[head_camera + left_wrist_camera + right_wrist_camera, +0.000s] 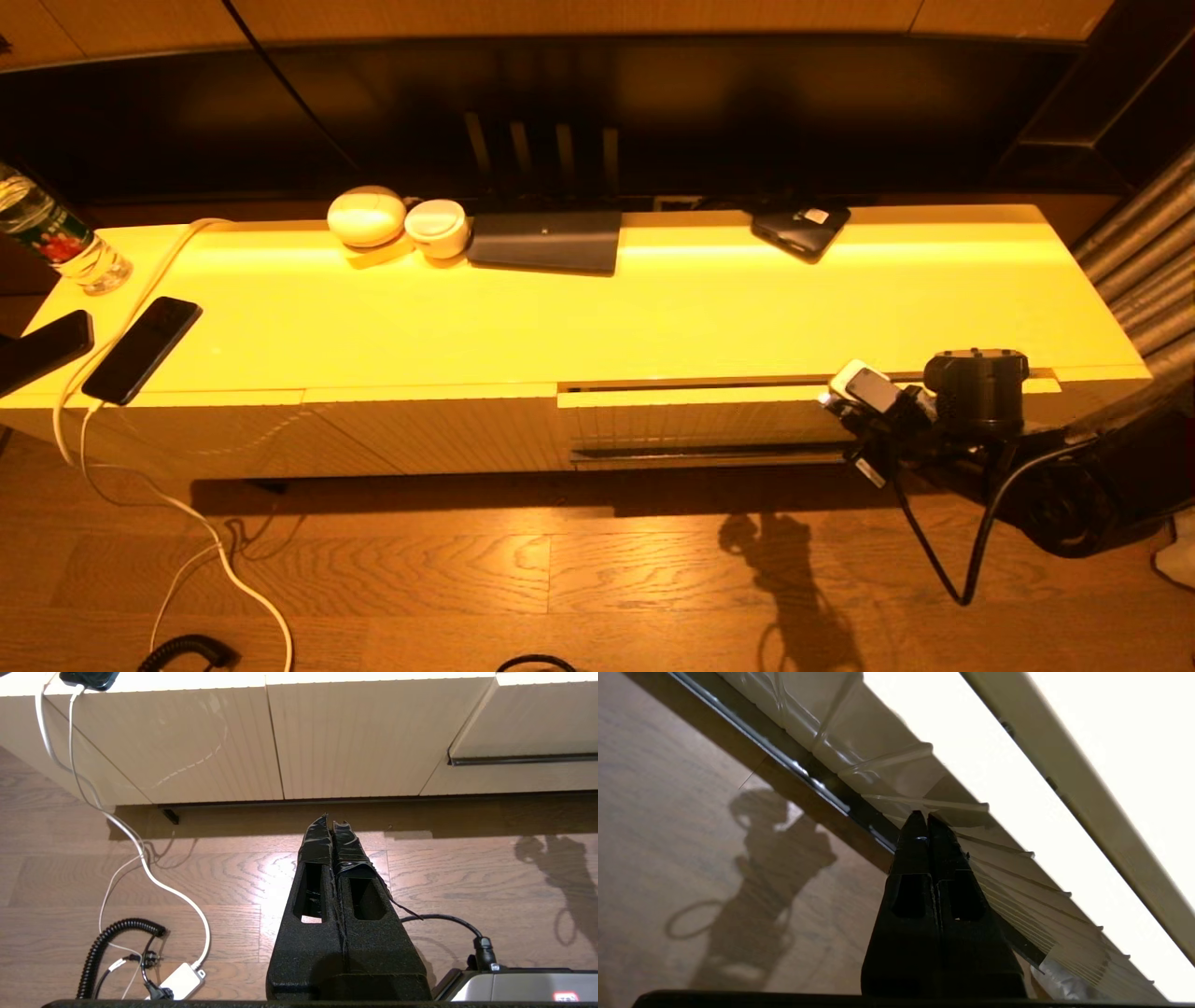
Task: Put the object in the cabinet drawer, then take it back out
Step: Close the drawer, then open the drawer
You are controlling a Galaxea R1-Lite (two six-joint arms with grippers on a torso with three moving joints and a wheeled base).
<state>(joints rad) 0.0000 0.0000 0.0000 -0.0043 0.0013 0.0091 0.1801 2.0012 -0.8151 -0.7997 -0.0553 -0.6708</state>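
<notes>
The cabinet drawer [700, 420] has a ribbed pale front and a long dark handle strip [709, 455]. It stands pulled out a crack, with a thin dark gap along its top. My right gripper [861, 459] is at the strip's right end. In the right wrist view it [923, 816] is shut and empty, its tips close against the ribbed front [1017, 872], just beside the dark strip [859, 807]. The small clear label-free bottle is out of view. My left gripper [331, 822] hangs shut over the floor, facing the cabinet's lower edge, left of the drawer [537, 732].
On the cabinet top stand a bottle with a red-green label [56, 238] at the far left, two phones [142, 349], two round white items [366, 217], a dark flat device [546, 241] and a black box [801, 229]. White cables [140, 858] trail across the wooden floor.
</notes>
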